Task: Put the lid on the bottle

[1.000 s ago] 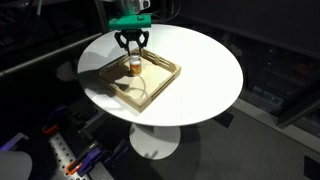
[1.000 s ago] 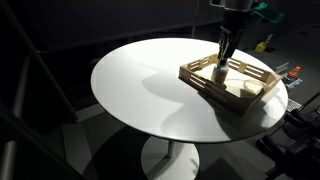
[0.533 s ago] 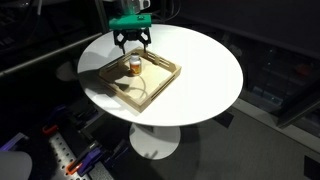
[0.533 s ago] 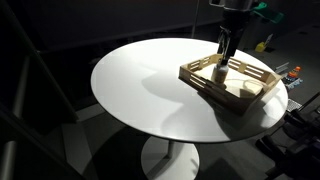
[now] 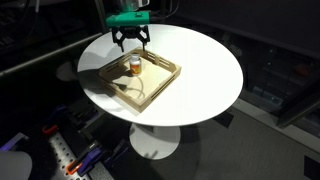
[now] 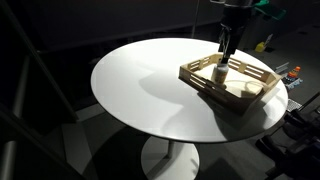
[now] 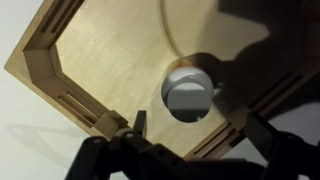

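The bottle [image 5: 132,69] stands upright in the wooden tray [image 5: 166,82], amber below and pale on top. In the wrist view I look straight down on the round white lid [image 7: 189,88], which sits on top of the bottle. My gripper [image 5: 131,41] hangs open just above the bottle, clear of it, its dark fingers spread to either side. In the wrist view the gripper [image 7: 200,126] shows nothing between its fingertips [image 7: 139,122]. In an exterior view the bottle [image 6: 221,73] stands below the gripper [image 6: 227,50].
The tray [image 6: 249,100] lies on a round white table [image 5: 205,70], close to its edge in an exterior view [image 6: 140,85]. The tray's raised wooden rim [image 7: 62,78] surrounds the bottle. Dark clutter lies on the floor around the table.
The gripper was shut around the bottle's top a second ago; it has opened and risen a little. The bottle and tray have not moved.
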Motion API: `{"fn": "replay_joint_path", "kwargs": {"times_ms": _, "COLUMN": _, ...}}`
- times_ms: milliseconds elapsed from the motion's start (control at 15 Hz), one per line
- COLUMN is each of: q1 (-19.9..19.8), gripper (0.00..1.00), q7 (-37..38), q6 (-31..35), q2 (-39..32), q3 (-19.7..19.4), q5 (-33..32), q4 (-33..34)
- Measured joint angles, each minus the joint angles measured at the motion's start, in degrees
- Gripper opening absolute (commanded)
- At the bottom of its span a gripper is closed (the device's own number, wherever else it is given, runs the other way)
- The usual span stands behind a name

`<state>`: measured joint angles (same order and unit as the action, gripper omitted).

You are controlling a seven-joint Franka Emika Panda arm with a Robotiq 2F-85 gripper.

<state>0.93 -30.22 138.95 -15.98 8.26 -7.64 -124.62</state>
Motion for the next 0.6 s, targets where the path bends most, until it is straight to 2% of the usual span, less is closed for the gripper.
{"fn": "replay_joint_path", "kwargs": {"times_ms": 267, "q1": 0.1, "gripper": 1.0, "q7": 7.0, "q6": -2.9, "q2": 2.6, "q3": -0.6, "q5": 0.0, "q4": -0.1}}
{"fn": "replay_joint_path", "kwargs": {"times_ms": 600, "q1": 0.0, "gripper": 1.0, "q7": 12.9, "q6": -11.8, "q2": 6.8, "q3": -2.5, "q5": 3.9, "q4": -0.5}}
